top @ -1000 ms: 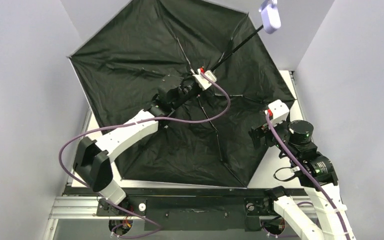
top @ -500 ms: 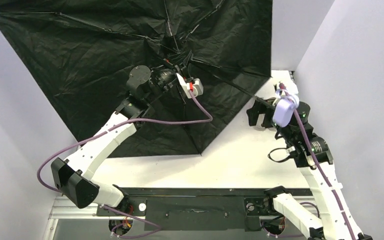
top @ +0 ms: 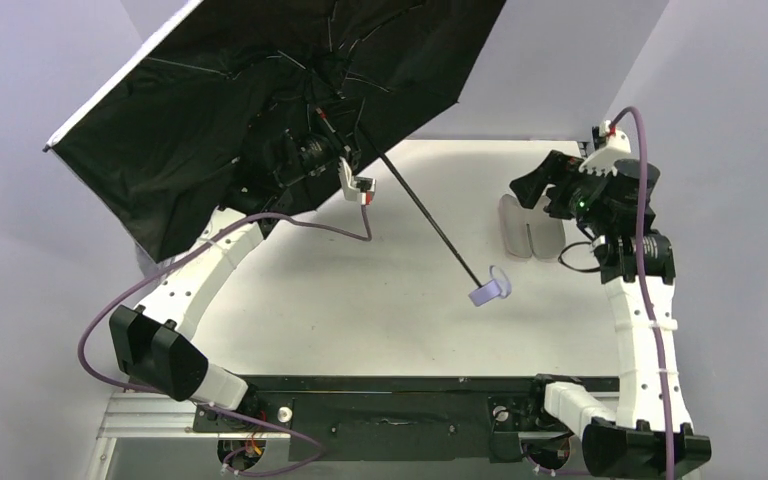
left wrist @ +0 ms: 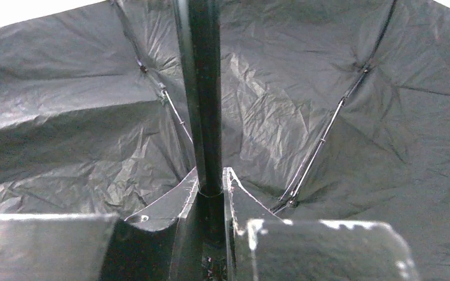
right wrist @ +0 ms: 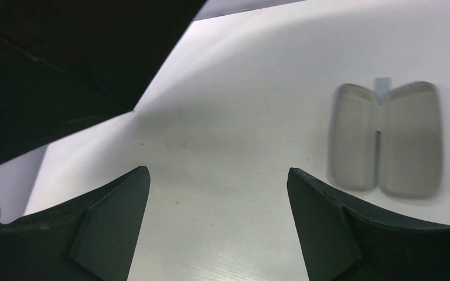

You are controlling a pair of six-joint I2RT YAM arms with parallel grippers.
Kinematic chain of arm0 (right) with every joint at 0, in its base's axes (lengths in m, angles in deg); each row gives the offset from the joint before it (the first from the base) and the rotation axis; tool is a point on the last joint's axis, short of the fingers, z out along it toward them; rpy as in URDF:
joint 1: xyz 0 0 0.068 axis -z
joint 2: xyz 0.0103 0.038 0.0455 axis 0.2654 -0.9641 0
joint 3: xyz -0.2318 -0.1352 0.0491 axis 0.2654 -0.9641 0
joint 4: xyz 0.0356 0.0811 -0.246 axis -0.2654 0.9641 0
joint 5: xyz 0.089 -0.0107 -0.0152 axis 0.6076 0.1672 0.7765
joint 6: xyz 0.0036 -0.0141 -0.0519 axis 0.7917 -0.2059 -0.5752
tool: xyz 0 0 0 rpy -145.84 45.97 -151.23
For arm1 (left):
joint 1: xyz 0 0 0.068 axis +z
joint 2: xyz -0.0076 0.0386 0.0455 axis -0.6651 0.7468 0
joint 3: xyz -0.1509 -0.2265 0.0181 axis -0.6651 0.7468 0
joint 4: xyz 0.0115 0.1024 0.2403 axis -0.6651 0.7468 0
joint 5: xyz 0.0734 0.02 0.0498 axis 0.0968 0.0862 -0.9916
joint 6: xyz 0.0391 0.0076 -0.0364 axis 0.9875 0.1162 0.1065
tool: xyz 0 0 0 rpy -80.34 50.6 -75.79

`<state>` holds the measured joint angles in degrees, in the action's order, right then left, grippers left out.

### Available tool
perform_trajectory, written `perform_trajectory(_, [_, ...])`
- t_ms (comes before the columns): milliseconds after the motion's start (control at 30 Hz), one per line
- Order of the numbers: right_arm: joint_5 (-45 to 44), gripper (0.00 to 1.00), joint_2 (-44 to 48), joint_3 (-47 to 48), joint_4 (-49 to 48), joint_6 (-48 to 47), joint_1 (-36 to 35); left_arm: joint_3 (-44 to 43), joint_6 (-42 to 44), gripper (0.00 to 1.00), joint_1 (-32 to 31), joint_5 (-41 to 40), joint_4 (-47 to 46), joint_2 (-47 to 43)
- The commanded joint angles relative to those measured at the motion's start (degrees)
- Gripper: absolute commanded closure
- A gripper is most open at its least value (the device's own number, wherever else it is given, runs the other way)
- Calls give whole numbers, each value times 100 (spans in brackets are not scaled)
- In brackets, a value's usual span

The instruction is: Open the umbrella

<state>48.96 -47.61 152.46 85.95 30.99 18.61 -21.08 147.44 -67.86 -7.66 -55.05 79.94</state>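
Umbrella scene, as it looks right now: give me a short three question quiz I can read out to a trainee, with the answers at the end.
1. True or false: the umbrella is open.
2. Which part of it does the left gripper clamp? A its handle, B its shaft, C its rim.
3. Fill the gap: the right gripper is ___ and holds nothing.

Key: 1 true. 2 B. 3 open.
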Motion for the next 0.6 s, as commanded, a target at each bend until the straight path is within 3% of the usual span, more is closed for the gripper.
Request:
perform_trajectory(0, [1800, 19, -390, 681, -127, -133, 77, -652, 1059, 100, 64, 731, 164, -119])
perform_trajectory(133, [2363, 18, -345, 377, -11, -475, -196, -488, 1353, 100, 86, 887, 152, -157])
perform_trajectory(267, [1533, 13, -414, 229, 397, -742, -1125, -102, 1674, 100, 86, 945, 58, -264])
perform_trajectory(367, [2717, 14, -948, 687, 1663, -2110, -1315, 52, 1764, 100, 87, 907, -206, -295])
perform_trajectory(467, [3255, 17, -1399, 1383, 2893, -3152, -1336, 174, 1832, 100, 86, 847, -288, -362])
perform_trajectory(567, [3418, 21, -1685, 1701, 3599, -3413, -1480, 254, 1836, 100, 86, 840, -355, -438])
